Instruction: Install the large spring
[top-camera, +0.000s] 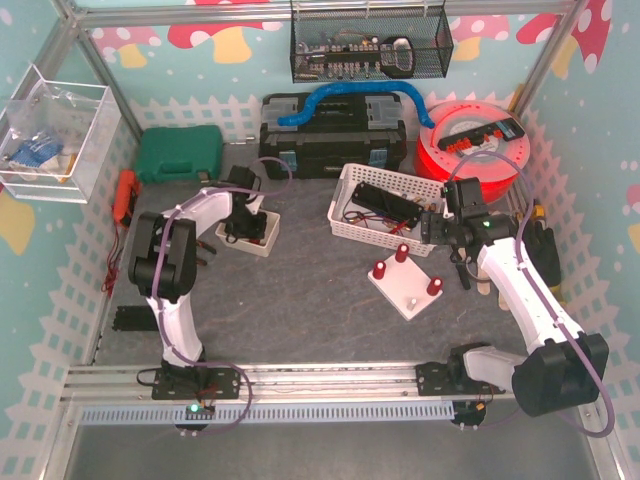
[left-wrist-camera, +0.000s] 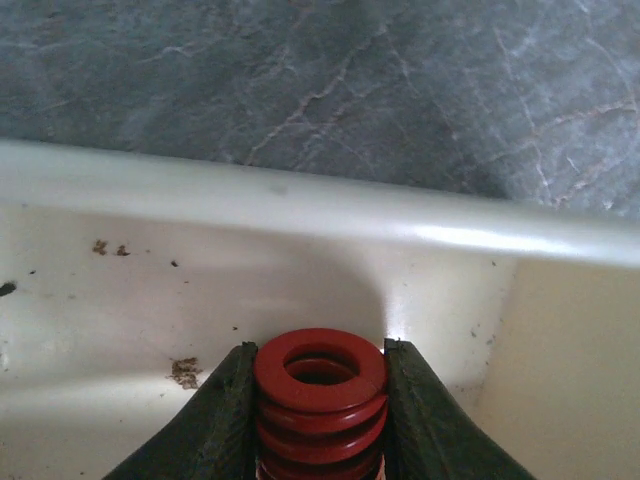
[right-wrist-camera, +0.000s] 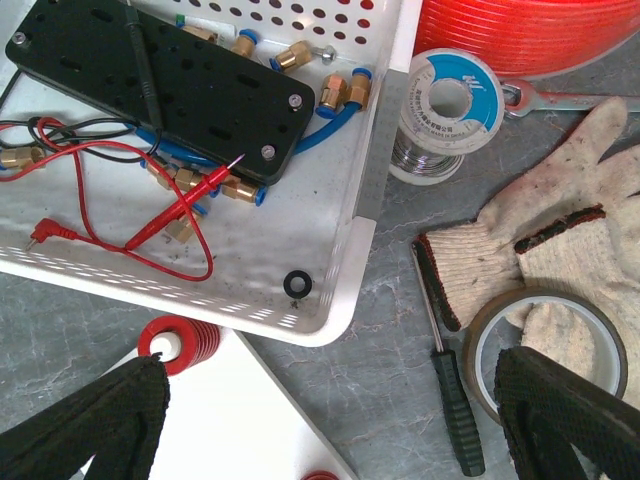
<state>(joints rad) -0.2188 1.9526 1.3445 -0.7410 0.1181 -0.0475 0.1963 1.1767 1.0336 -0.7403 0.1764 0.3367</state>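
My left gripper (left-wrist-camera: 320, 375) is shut on a large red spring (left-wrist-camera: 320, 395), held between both fingers inside a small white tray (left-wrist-camera: 300, 200). In the top view the left gripper (top-camera: 238, 232) is down in that tray (top-camera: 262, 243) at the left. A white base plate (top-camera: 405, 290) in the middle carries three red springs on pegs (top-camera: 401, 254) and one bare white peg (top-camera: 411, 301). My right gripper (right-wrist-camera: 330, 400) is open and empty, hovering over the plate's far right edge; a spring on a peg (right-wrist-camera: 178, 342) shows by its left finger.
A white basket (top-camera: 350, 225) with a black board and red wires stands behind the plate. A glove (right-wrist-camera: 560, 235), tape roll (right-wrist-camera: 545, 350), screwdriver (right-wrist-camera: 455, 405) and solder spool (right-wrist-camera: 450, 115) lie to the right. A black toolbox (top-camera: 330, 135), green case (top-camera: 178, 155) and red reel (top-camera: 470, 145) line the back.
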